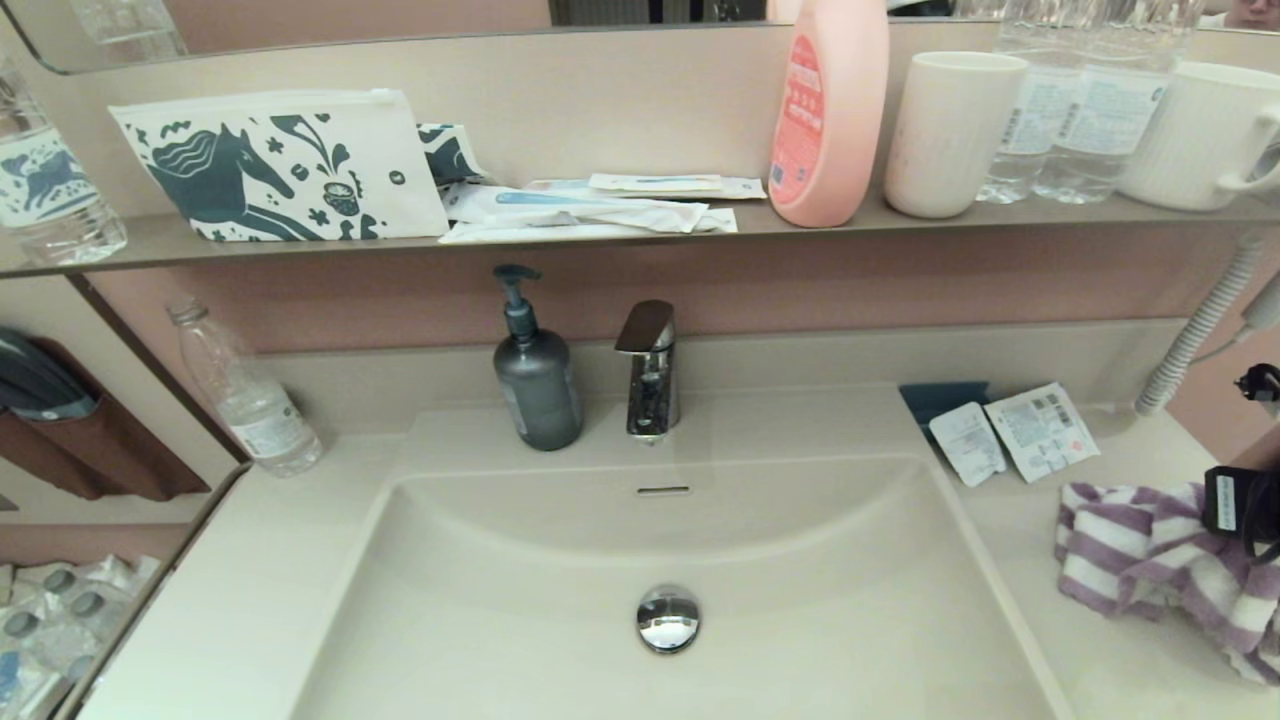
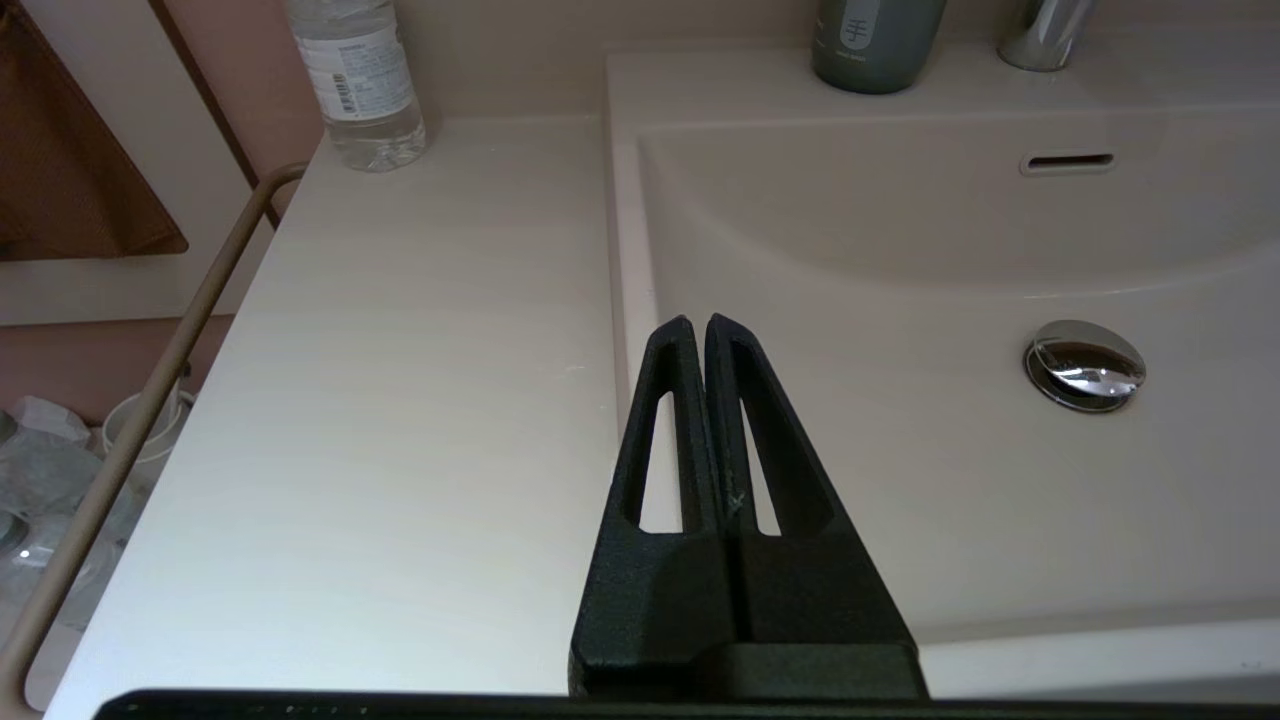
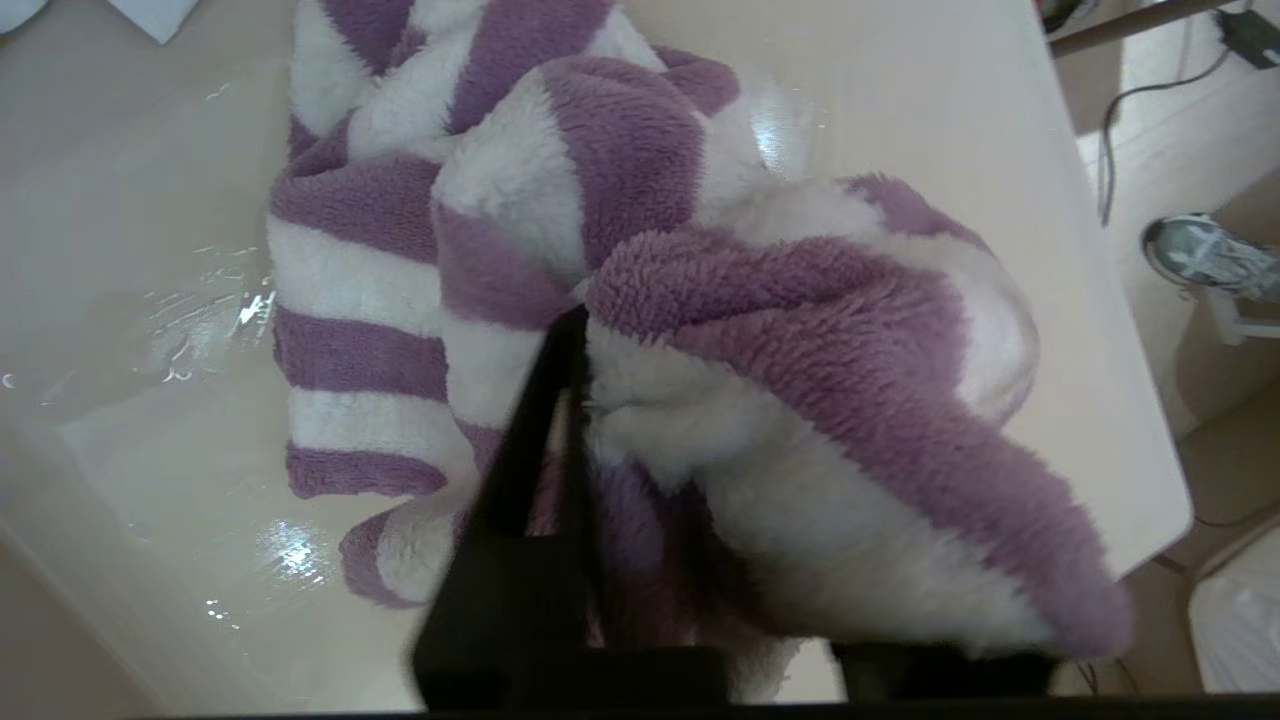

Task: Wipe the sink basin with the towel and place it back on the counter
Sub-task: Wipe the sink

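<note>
The purple and white striped towel lies crumpled on the cream counter, right of the sink basin with its chrome drain plug. My right gripper is down in the towel, fingers apart: one black finger shows, and a fold covers the other. In the head view only its black body shows at the right edge. My left gripper is shut and holds nothing, hovering over the basin's left rim; it is out of the head view.
Sachets lie on the counter behind the towel. A grey soap pump and the tap stand behind the basin, a water bottle at the far left. The shelf above holds a horse-print pouch, pink bottle and cups. Water glistens on the counter.
</note>
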Robot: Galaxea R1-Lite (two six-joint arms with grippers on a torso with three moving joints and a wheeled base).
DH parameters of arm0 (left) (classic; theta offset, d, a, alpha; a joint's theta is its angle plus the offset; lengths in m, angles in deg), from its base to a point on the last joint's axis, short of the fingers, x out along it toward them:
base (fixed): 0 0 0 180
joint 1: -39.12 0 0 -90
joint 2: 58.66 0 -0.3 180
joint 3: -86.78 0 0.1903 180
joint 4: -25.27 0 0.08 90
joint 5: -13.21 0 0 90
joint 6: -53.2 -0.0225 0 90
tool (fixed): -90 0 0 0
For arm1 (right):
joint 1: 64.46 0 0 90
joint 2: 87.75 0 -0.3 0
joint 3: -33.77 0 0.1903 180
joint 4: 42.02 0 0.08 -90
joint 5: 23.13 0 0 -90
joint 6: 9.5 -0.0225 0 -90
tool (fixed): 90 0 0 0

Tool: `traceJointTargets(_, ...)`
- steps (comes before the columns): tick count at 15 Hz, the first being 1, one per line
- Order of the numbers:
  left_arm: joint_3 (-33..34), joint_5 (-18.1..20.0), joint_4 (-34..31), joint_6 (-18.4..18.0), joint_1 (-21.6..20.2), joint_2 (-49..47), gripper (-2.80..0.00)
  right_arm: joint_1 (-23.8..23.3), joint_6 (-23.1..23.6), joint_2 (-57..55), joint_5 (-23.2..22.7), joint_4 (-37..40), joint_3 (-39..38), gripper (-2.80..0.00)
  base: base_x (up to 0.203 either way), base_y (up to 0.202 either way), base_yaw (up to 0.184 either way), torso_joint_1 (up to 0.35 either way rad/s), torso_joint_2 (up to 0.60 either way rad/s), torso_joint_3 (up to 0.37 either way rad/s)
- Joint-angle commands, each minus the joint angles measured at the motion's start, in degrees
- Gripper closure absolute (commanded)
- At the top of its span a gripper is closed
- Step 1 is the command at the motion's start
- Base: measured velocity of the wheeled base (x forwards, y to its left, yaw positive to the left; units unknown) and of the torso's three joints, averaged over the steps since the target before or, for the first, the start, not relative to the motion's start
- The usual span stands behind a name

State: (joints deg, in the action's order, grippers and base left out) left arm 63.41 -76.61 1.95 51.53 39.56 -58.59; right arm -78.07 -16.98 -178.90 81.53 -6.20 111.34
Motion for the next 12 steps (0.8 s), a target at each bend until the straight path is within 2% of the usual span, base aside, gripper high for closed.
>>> traceJointTargets(1, 0.00, -0.01, 0.04, 0.00, 0.00, -0.07, 0.00, -0.05, 0.10, 0.74, 0.59, 1.01, 0.98, -2.80, 0.000, 0.000, 0.000, 0.000, 0.00, 0.000)
traceJointTargets(4, 0.00, -0.01, 0.04, 0.00, 0.00, -0.07, 0.00, -1.03, 1.43, 3.64, 1.08, 9.47, 5.99, -2.80, 0.000, 0.000, 0.000, 0.000, 0.00, 0.000)
traceJointTargets(7, 0.00, -0.01, 0.04, 0.00, 0.00, -0.07, 0.00, -3.02, 1.98, 3.91, 3.00, 16.65, 15.58, -2.80, 0.000, 0.000, 0.000, 0.000, 0.00, 0.000)
traceJointTargets(10, 0.00, -0.01, 0.04, 0.00, 0.00, -0.07, 0.00, -3.92, 2.15, 5.45, 3.36, 28.17, 20.48, -2.80, 0.000, 0.000, 0.000, 0.000, 0.00, 0.000)
traceJointTargets(11, 0.00, -0.01, 0.04, 0.00, 0.00, -0.07, 0.00, -3.89, 2.20, 5.98, 3.29, 28.95, 19.61, 0.00, 0.000, 0.000, 0.000, 0.000, 0.00, 0.000)
traceJointTargets(12, 0.00, -0.01, 0.04, 0.00, 0.00, -0.07, 0.00, -3.94, 2.15, 6.31, 3.26, 28.94, 18.62, 0.00, 0.000, 0.000, 0.000, 0.000, 0.00, 0.000)
